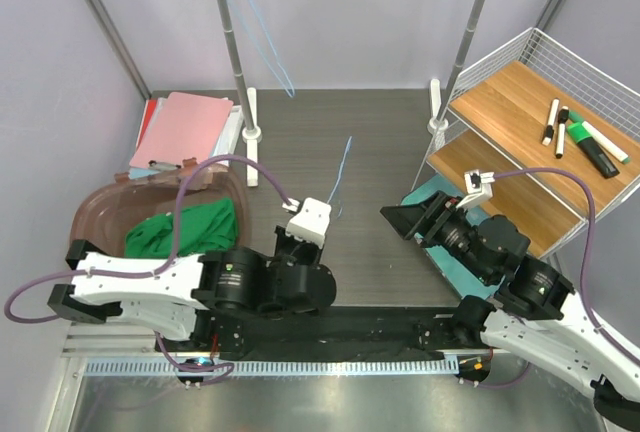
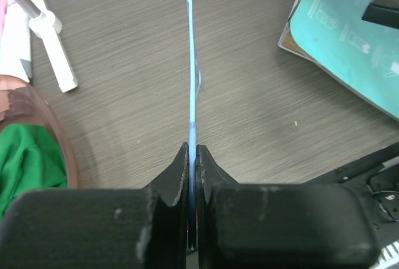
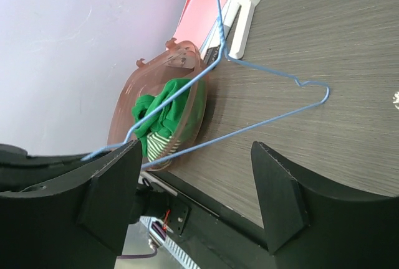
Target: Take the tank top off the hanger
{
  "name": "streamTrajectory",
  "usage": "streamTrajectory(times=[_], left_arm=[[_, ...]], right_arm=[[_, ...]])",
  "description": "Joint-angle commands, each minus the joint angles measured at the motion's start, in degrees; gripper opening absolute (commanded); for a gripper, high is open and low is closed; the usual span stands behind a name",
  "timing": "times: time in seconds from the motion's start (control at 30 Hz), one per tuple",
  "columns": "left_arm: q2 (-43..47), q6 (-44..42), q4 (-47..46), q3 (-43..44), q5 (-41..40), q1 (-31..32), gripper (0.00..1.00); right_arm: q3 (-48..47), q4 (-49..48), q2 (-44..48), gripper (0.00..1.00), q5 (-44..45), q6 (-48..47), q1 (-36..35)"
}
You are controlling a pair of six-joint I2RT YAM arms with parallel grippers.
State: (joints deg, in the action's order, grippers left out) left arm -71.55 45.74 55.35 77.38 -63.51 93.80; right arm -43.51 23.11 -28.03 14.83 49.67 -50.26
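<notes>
While left claw [image 2: 192,152] grips hanger [image 2: 191,63], teal print [image 2: 349,32] unreadable.

Far end of hanger [image 2: 191,63] off-frame

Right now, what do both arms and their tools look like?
The left arm and right arm share white links, round black joints and a looping purple cable. The left tool and right tool each have two matte black, wedge-shaped fingers. White camera blocks sit on the wrists.
</notes>
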Motion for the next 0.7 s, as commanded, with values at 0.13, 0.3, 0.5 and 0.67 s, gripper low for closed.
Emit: streamTrajectory(times=[0.13, 0.3, 0.5, 0.67], left_arm=[[9.4, -3.5, -10.6, -3.7, 1.5, -1.8, 0.0], [10.7, -7.5, -12.5, -2.0, 0.5, -2.8, 0.0], [10.1, -16.8, -16.9, 1.3, 0.5, -6.6, 0.0], [10.0, -23.5, -24.4, 3.9, 5.5, -12.9, 0.0]], right_arm=[[-0.9, 1.5, 5.2, 0.77, 1.7, -2.2, -0.1], [-1.0, 1.5, 4.3, 0.76, 0.3, -2.3, -0.1], [-0.4, 1.6, 4.9, 0.77, 0.1, -1.8, -0.1], [0.0, 2.8, 6.2, 0.77, 0.9, -1.4, -0.1]])
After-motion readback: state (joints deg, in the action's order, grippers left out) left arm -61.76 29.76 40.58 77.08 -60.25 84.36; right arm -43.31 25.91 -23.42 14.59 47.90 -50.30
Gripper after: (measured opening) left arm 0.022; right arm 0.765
